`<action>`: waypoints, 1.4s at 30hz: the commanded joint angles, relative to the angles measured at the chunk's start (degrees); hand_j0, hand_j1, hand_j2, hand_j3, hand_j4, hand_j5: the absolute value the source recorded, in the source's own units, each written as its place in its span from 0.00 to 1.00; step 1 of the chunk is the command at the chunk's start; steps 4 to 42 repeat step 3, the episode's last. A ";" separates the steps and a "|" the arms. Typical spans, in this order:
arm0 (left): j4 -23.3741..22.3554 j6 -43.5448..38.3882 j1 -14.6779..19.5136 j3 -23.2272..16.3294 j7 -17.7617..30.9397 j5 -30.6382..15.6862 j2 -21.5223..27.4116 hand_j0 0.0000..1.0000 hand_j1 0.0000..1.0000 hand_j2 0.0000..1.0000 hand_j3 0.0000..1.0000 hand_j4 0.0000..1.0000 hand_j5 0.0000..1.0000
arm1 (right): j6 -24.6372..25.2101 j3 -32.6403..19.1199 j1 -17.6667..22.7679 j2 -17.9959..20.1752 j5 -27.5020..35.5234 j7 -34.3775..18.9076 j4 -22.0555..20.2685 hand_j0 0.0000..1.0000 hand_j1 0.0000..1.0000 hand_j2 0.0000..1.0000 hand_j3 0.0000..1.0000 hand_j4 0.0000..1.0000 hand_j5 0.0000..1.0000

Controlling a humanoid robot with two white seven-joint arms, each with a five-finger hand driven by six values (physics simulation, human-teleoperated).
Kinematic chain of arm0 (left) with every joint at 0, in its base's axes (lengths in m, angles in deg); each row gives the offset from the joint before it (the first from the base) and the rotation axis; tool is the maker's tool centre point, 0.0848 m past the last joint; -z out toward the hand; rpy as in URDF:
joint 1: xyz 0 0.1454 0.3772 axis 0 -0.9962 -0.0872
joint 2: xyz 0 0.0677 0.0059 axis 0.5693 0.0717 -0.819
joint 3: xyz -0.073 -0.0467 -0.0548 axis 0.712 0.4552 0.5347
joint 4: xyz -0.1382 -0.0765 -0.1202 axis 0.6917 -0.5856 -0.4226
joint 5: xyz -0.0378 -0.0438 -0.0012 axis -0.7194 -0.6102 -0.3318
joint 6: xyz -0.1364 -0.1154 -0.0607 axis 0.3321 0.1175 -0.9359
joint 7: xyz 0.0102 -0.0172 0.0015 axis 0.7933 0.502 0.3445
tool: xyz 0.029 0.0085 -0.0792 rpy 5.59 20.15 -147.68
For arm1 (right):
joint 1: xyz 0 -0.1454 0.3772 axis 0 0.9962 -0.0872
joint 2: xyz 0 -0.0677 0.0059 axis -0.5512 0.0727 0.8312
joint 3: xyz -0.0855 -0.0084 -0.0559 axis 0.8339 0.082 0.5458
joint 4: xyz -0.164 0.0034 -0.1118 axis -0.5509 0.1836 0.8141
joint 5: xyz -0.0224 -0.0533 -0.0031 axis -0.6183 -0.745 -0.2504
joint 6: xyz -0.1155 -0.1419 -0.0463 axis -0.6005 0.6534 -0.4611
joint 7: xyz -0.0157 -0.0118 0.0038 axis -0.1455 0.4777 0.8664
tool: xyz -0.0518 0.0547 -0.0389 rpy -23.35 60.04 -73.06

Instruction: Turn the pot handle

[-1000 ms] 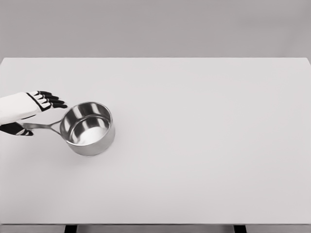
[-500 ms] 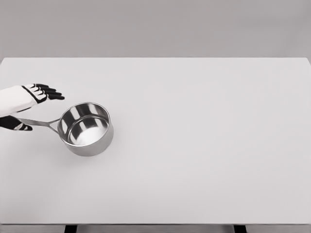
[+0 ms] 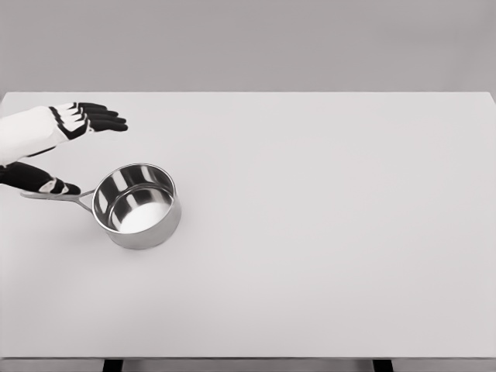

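table [image 3: 325, 256]: one, wide rectangular top, pale grey-white, matte, filling most of the view; front edge thin, two dark supports [image 3: 113, 365] showing beneath it at the bottom. wall [image 3: 256, 43]: plain mid-grey, featureless, behind the far edge. light: soft, even, faint shadows.

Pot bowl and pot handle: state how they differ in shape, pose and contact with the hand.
The pot bowl is round, deep and open upward; the pot handle is thin and straight, pointing left. The left hand has its thumb at the handle with fingers extended above; nothing touches the bowl. Both are shiny metal.
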 commanded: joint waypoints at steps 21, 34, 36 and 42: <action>0.95 -0.09 0.62 0.41 -0.02 -1.53 -0.18 1.00 1.00 1.00 1.00 1.00 1.00 | 0.02 0.00 0.00 0.00 -0.01 -0.01 0.00 1.00 1.00 1.00 1.00 1.00 1.00; 0.95 -0.09 0.62 0.41 -0.02 -1.53 -0.18 1.00 1.00 1.00 1.00 1.00 1.00 | 0.02 0.00 0.00 0.00 -0.01 -0.01 0.00 1.00 1.00 1.00 1.00 1.00 1.00; 0.95 -0.09 0.62 0.41 -0.02 -1.53 -0.18 1.00 1.00 1.00 1.00 1.00 1.00 | 0.02 0.00 0.00 0.00 -0.01 -0.01 0.00 1.00 1.00 1.00 1.00 1.00 1.00; 0.95 -0.09 0.62 0.41 -0.02 -1.53 -0.18 1.00 1.00 1.00 1.00 1.00 1.00 | 0.02 0.00 0.00 0.00 -0.01 -0.01 0.00 1.00 1.00 1.00 1.00 1.00 1.00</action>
